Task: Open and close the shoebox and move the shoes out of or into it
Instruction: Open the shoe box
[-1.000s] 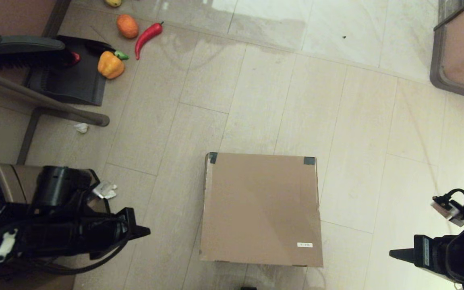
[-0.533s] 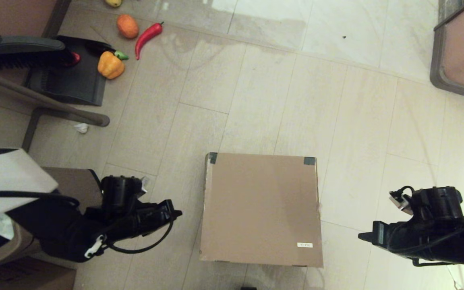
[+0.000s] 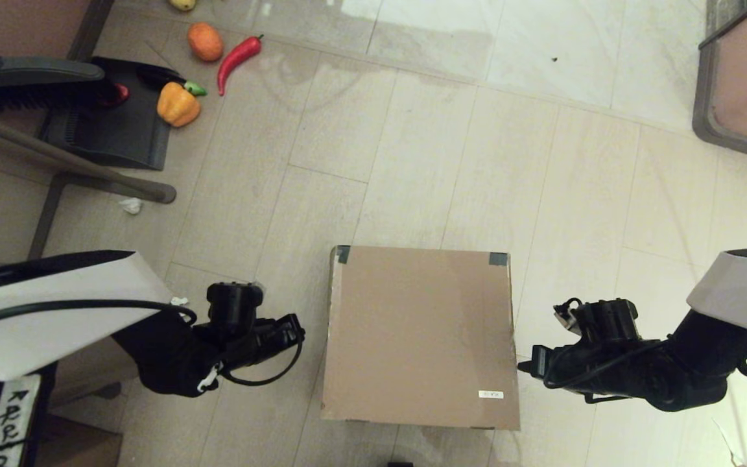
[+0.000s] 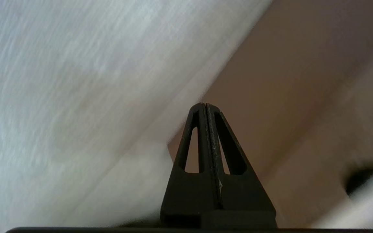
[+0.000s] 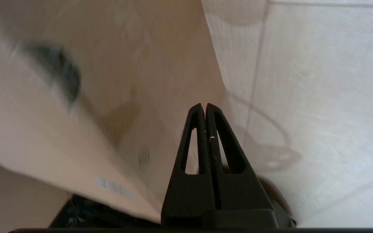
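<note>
The brown cardboard shoebox [image 3: 420,337] stands on the floor in front of me with its lid down flat, two dark tape patches at its far corners and a small white label near its right front. My left gripper [image 3: 300,332] is shut and empty, a short way off the box's left side [image 4: 303,97]. My right gripper [image 3: 521,368] is shut and empty too, right at the box's right side [image 5: 125,97]. The shoes are out of view.
At the far left lie a black dustpan [image 3: 114,123] and brush [image 3: 30,81] with toy vegetables: a yellow pepper [image 3: 177,104], an orange [image 3: 205,41] and a red chilli [image 3: 237,59]. Paper scraps [image 3: 131,205] sit on the tiles. A pinkish panel with a grey frame stands at the far right.
Both arms have swung inward from the outer edges of the head view toward the box, one to each side of it. The box has not moved and its lid stays down.
</note>
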You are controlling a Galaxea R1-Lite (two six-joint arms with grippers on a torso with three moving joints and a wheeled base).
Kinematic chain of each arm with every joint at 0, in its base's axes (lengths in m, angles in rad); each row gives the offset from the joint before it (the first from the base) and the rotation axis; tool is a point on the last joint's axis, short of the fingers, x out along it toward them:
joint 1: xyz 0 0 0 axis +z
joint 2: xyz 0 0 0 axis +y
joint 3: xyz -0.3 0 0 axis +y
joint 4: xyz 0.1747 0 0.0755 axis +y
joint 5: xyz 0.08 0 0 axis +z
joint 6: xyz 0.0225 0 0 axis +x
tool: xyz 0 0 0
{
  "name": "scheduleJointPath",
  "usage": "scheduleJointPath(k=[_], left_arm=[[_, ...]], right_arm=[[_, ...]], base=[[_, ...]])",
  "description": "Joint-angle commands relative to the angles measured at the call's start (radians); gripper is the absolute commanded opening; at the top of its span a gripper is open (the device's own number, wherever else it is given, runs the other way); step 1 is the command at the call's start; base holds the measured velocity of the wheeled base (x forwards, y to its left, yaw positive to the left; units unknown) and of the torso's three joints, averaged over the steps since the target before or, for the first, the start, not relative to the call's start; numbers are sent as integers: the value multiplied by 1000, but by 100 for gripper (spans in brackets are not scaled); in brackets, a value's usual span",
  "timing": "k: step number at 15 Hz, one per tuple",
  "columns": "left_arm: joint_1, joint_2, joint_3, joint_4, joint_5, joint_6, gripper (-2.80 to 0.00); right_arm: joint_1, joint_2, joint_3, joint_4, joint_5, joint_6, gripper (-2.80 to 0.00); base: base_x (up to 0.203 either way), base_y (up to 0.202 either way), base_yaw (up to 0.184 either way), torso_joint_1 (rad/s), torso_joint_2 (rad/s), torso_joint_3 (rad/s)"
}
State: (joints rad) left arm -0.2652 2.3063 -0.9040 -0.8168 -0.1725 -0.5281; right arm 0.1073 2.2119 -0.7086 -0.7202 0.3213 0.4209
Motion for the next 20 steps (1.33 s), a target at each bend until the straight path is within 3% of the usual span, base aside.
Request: scheduleJointPath(k=[1, 7, 9, 10, 16, 20], left_arm=[[-11, 52, -47, -4, 3, -5, -280], [-62, 73, -158, 84, 7, -36, -280], [-65, 70, -173, 137, 6, -36, -280], [-71, 64, -172, 151, 5, -36, -280], [-86, -14, -159, 225, 2, -38, -280], [-95, -89, -87, 234, 2, -38, -280]], right_arm=[[11, 40, -37, -3, 2, 9, -280], [28, 80, -92, 7, 1, 23, -280], [41, 92, -126, 6, 2, 92, -280], [44, 92, -140, 5, 3, 132, -280], [43, 11, -98, 8, 16, 193, -280], [43, -65, -11, 8, 40, 203, -280]], base=[[0, 0, 0, 0, 0, 0], [0, 0, 0, 0, 0, 0], [0, 0, 0, 0, 0, 0], [0, 0, 0, 0, 0, 0], [0, 0, 0, 0, 0, 0], [0, 0, 0, 0, 0, 0]])
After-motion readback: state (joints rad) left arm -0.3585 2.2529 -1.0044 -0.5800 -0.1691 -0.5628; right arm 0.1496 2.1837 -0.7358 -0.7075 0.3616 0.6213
